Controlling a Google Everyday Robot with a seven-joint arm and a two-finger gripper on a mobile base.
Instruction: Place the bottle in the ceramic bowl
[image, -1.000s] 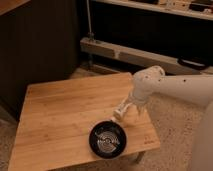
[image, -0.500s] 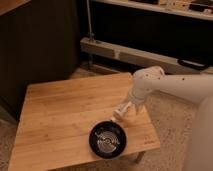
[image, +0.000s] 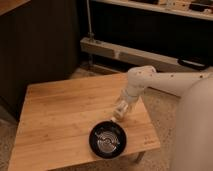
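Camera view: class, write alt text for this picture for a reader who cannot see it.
A white robot arm reaches from the right over a wooden table, its gripper just beyond the far right rim of a black ceramic bowl near the table's front edge. The bottle cannot be told apart from the gripper.

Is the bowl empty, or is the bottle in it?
Empty. Inside the bowl only its own silvery rings show. The gripper hangs at the bowl's far edge, over the table.
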